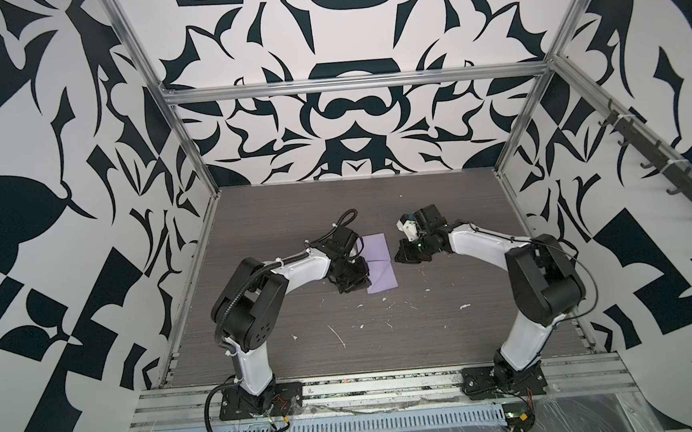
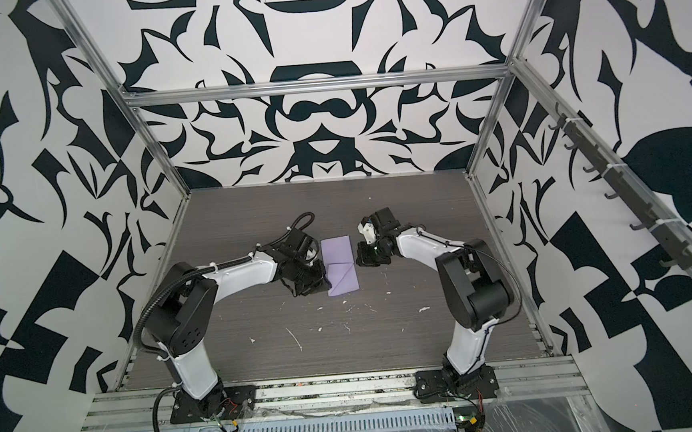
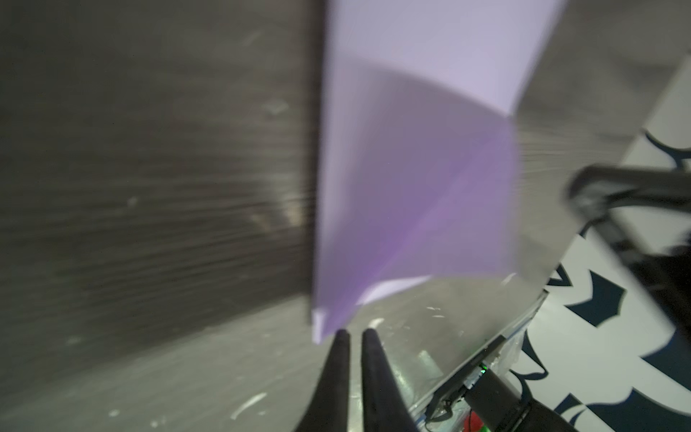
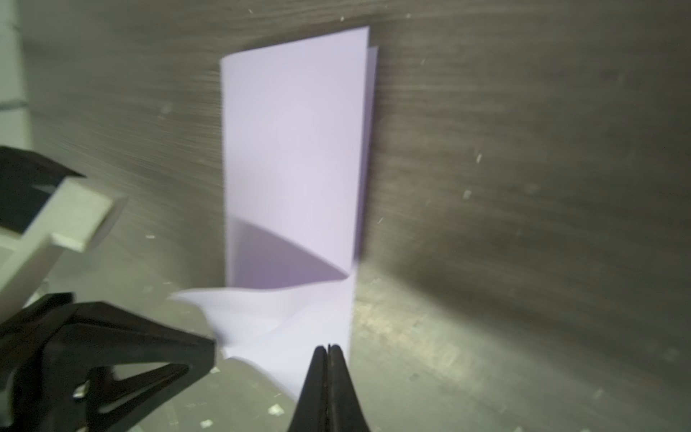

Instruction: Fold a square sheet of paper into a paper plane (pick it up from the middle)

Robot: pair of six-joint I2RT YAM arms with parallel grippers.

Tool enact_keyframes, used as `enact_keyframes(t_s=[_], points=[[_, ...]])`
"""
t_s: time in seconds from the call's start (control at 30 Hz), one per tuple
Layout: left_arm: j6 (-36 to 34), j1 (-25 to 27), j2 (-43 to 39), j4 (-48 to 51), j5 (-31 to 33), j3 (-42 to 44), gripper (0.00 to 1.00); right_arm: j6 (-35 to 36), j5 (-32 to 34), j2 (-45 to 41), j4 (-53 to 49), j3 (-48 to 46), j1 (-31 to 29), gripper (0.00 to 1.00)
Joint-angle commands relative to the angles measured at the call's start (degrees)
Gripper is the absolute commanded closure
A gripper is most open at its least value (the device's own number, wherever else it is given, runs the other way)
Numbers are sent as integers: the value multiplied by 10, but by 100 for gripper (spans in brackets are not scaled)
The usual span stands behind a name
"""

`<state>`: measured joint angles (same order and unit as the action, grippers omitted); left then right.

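The square sheet of paper (image 1: 376,260) (image 2: 340,267) lies lilac on the dark table, folded in half into a long strip, with a triangular flap at its near end. In the right wrist view the paper (image 4: 295,149) shows that flap curling up off the table. My left gripper (image 1: 368,283) (image 2: 329,285) (image 3: 353,334) sits at the strip's near left corner, open by a narrow gap with nothing in it. The paper (image 3: 411,168) ends just beside one tip. My right gripper (image 1: 397,259) (image 2: 358,262) (image 4: 329,348) is shut, tips over the paper's right edge. No paper plane is in view.
Small white flecks (image 1: 338,336) lie scattered on the near half of the table. Aluminium frame posts (image 1: 190,153) and patterned walls close in the sides and back. A slotted rail (image 1: 350,427) runs along the front, beyond the arm bases.
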<state>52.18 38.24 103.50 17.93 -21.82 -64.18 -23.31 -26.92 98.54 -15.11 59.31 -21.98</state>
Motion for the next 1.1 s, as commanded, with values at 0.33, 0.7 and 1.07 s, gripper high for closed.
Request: enact_keyframes(t_s=[0.33, 0.7, 1.07], points=[[-58, -10, 55, 7, 50, -95, 84, -180, -62, -16, 215, -100, -9, 55], [-62, -21, 82, 10, 78, -75, 92, -200, -84, 33, 249, -84, -25, 57], [-66, -26, 93, 4, 81, -60, 92, -231, -107, 73, 303, -77, -33, 57]])
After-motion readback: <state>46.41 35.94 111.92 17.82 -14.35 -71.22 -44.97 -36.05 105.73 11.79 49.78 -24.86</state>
